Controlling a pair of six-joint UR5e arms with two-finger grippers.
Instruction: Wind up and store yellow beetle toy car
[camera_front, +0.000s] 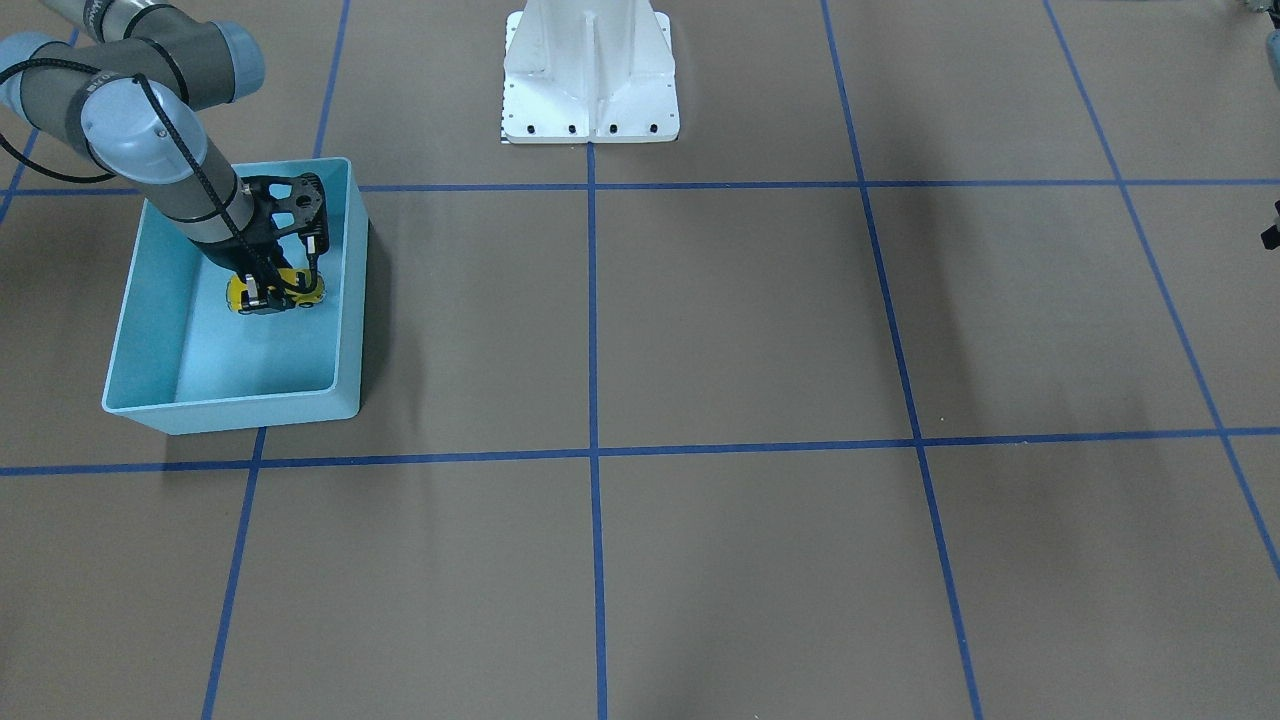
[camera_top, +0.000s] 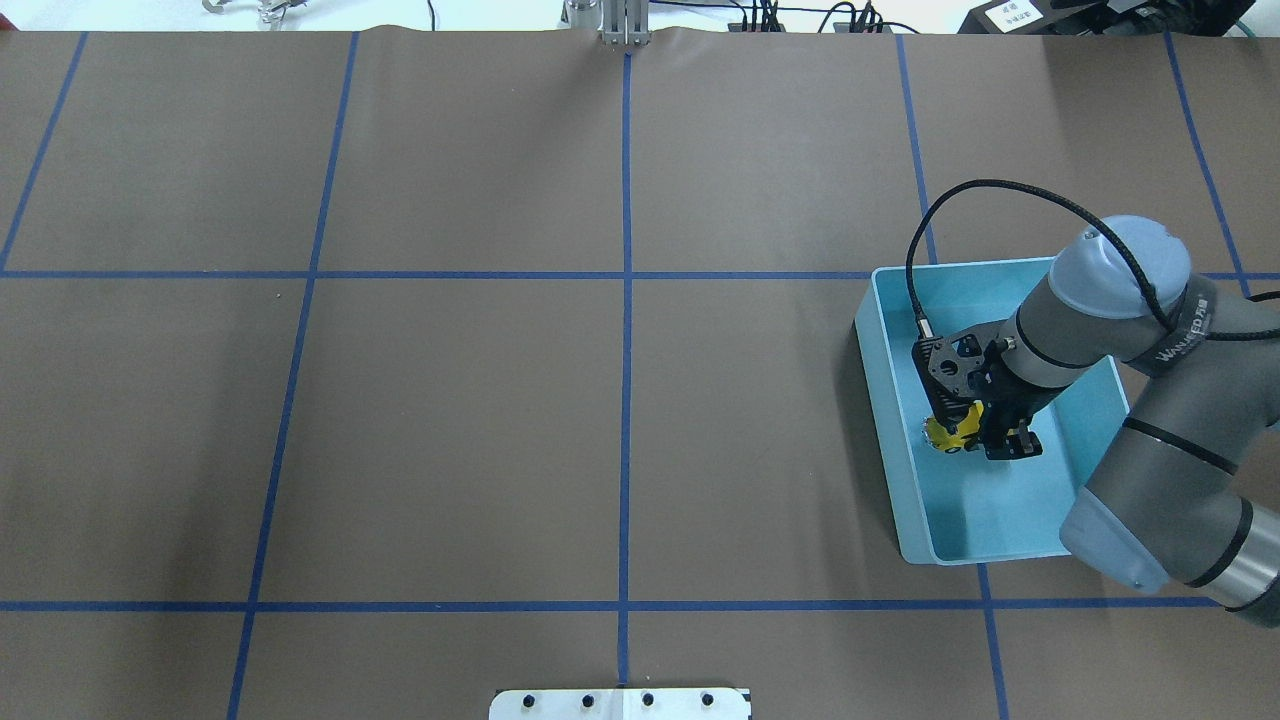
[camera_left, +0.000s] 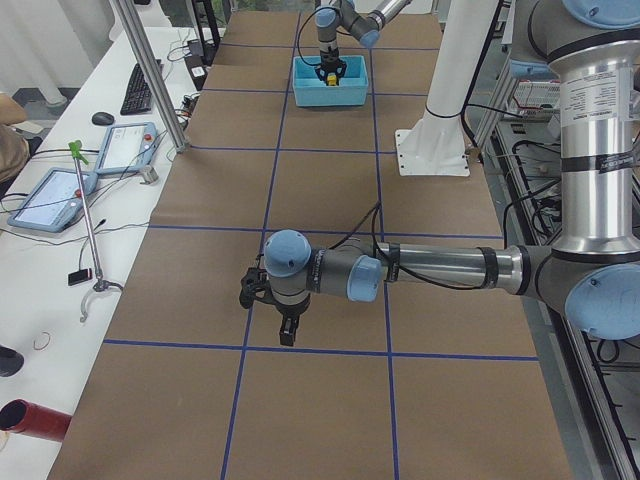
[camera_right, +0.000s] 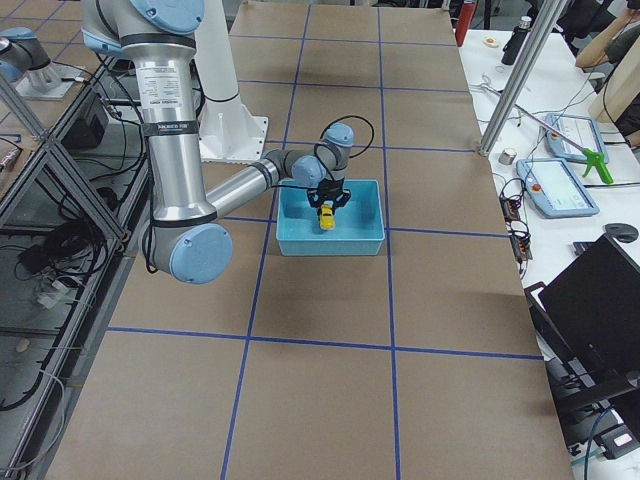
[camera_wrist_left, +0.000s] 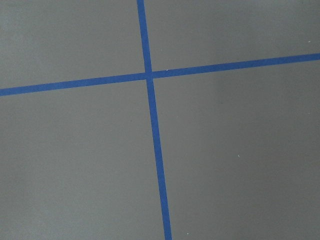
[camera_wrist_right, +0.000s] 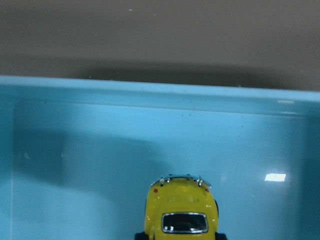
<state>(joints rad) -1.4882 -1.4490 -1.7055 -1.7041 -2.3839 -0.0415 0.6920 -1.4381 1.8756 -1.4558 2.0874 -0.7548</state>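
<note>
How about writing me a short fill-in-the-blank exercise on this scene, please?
1. The car is inside the light-blue ____.
2. The gripper over the car belongs to the robot's ____ arm.
3. The left wrist view shows only the table crossed by ____ tape.
Missing words: bin; right; blue.

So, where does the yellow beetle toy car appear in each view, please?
Front-facing: yellow beetle toy car left, inside the light-blue bin.
Overhead: car right.
Exterior left: car top centre.
Exterior right: car centre.
Left wrist: not in it.
Right wrist: car bottom centre.
Shared landmark: that bin.
</note>
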